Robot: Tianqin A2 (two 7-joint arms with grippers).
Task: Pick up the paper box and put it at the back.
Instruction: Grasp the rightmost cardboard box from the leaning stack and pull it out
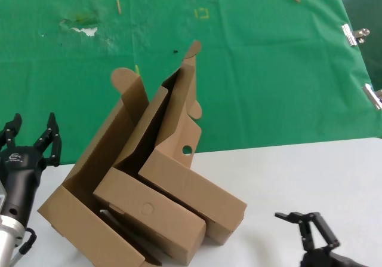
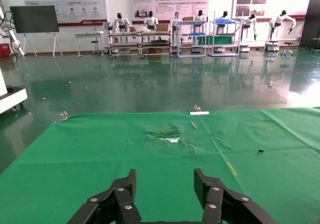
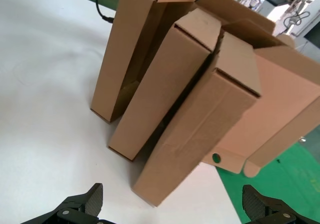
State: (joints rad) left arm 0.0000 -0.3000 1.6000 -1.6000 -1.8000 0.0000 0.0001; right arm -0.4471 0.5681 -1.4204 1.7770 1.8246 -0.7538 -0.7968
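Right hand, fingers spread and holding nothing, hung low over the white table, near the paper box. The box lay nested against two other cartons, long axis running diagonally from front right toward back left, lid raised toward the green cloth. Left hand, half closed, waited beside the cartons.

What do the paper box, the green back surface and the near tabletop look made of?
The paper box: brown cardboard, matte, with raw cut edges, fold creases and a punched hole in a flap. The back: green cloth, seemingly thin fabric, since it wrinkles and shows a scuffed patch. The white tabletop: smooth and hard-looking, perhaps laminate; the material itself is unclear. The right hand is open, the left half closed, both clear of the box.
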